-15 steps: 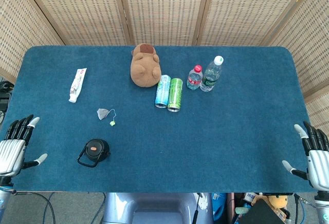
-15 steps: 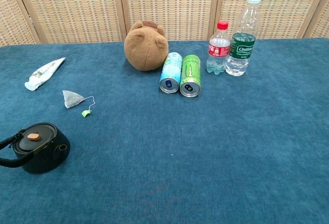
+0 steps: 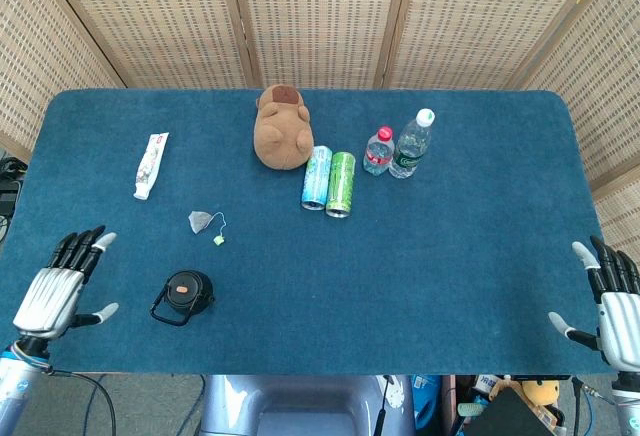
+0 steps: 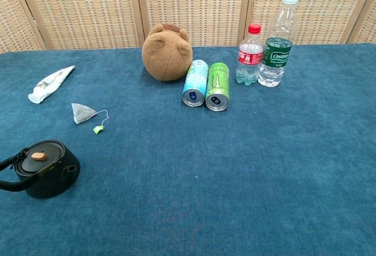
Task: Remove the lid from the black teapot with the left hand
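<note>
The taller clear bottle [image 4: 278,40] wears a green label reading "Cestbon"; the short one [image 4: 249,55] has a red cap and red label, print too small to read. Two smooth cans, blue [image 4: 194,83] and green [image 4: 217,87], lie side by side on the napped blue table [image 3: 450,256] beside a fuzzy brown plush [image 4: 167,52]. The round black teapot [image 4: 42,169], lid [image 4: 39,157] on with a tan knob, sits near the front left. Left hand [image 3: 60,288] hovers left of it, fingers spread, empty. Right hand [image 3: 612,301] likewise spread, empty, at the right edge.
</note>
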